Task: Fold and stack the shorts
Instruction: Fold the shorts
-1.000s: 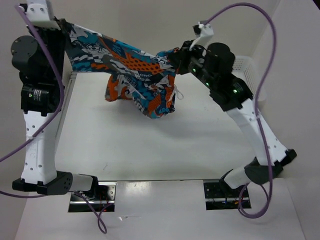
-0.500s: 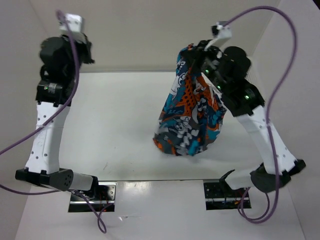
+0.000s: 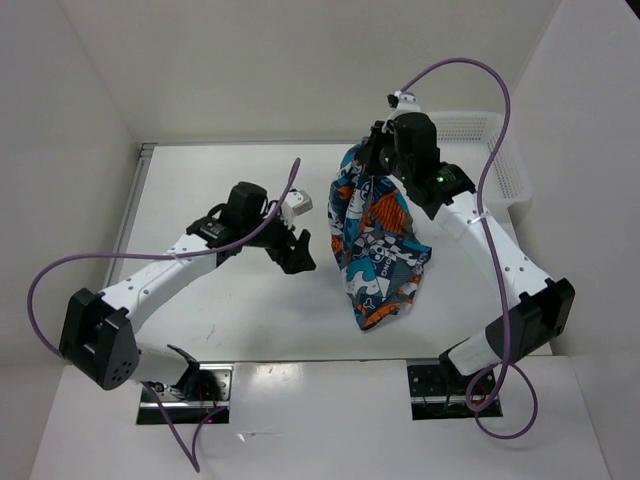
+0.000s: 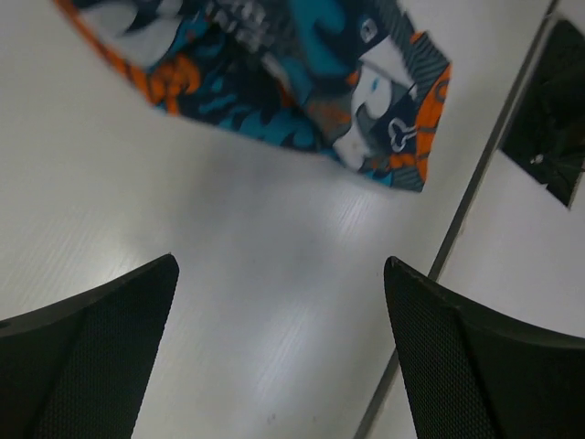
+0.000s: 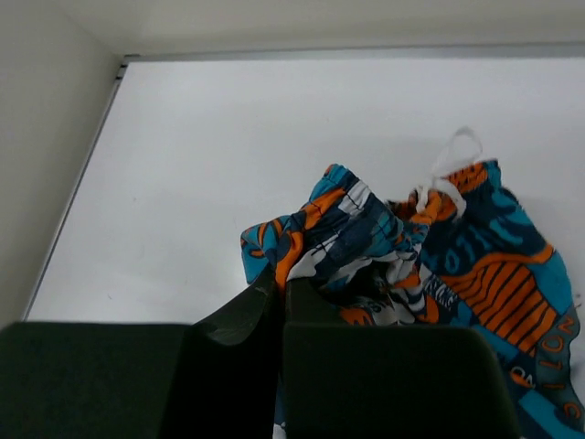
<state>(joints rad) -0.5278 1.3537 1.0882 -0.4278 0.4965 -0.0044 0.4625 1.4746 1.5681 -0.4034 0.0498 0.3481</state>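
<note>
The shorts (image 3: 380, 240), printed in teal, orange, black and white, hang in a bunch from my right gripper (image 3: 373, 172), and their lower end reaches the white table (image 3: 230, 330). In the right wrist view the right gripper (image 5: 281, 285) is shut on an edge of the shorts (image 5: 466, 274) near the white drawstring (image 5: 450, 172). My left gripper (image 3: 298, 252) is low over the table, just left of the shorts, open and holding nothing. The left wrist view shows the left gripper (image 4: 280, 265) wide apart over bare table, with a corner of the shorts (image 4: 274, 82) ahead.
A white mesh basket (image 3: 478, 135) stands at the back right behind the right arm. White walls close the table on the left, back and right. The near table edge and a black base plate (image 4: 553, 110) lie on the near side of the left gripper.
The left gripper has let go of the shorts, opened, and swung down to the middle of the table. The shorts now hang from the right gripper alone, which has lowered.
</note>
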